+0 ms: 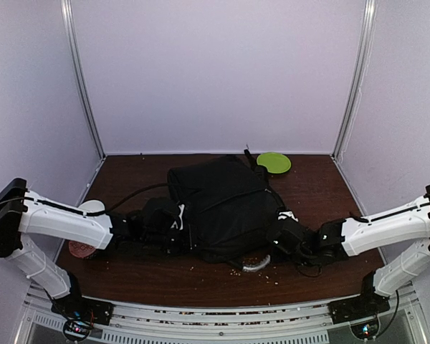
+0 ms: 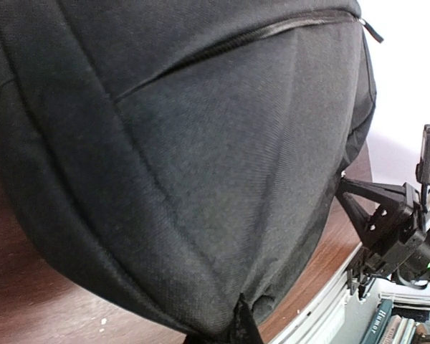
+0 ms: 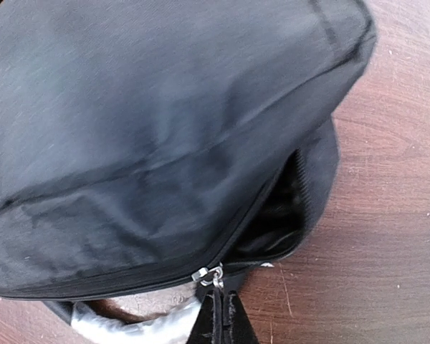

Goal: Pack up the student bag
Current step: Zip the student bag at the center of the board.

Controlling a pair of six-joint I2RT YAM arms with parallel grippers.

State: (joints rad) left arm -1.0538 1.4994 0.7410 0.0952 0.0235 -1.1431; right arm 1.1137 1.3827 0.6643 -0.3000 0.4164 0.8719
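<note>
Student bag: black fabric, bulkiest item on view, catalogued from the grip points outward. Right gripper: clenched tight, tips meeting at silver zip slider, apparently nipping its pull tab; tab too small to confirm. Outward from slider: closed zip track running off to the left of the wrist view along the bag's lower seam; unzipped stretch curving up and to the right, gaping as a dark mouth. Just beneath slider: pale crinkled object, partly under bag, identity unclear. Left gripper: closed on a pinch of bag fabric at the opposite flank, cloth drawn into a fold at the tips. Position of bag: lying mid-table, caught between both grippers, bulk leftward and away from right gripper. Long axis: not clearly readable from above. Judged step: working the zip to widen the mouth before packing. Key relation, as judged: closed track leading away from right gripper across the bag's near side, so pull along that line, left grip as anchor. Right arm alone at the zip. Beyond bag: green disc, just past far right corner.
</note>
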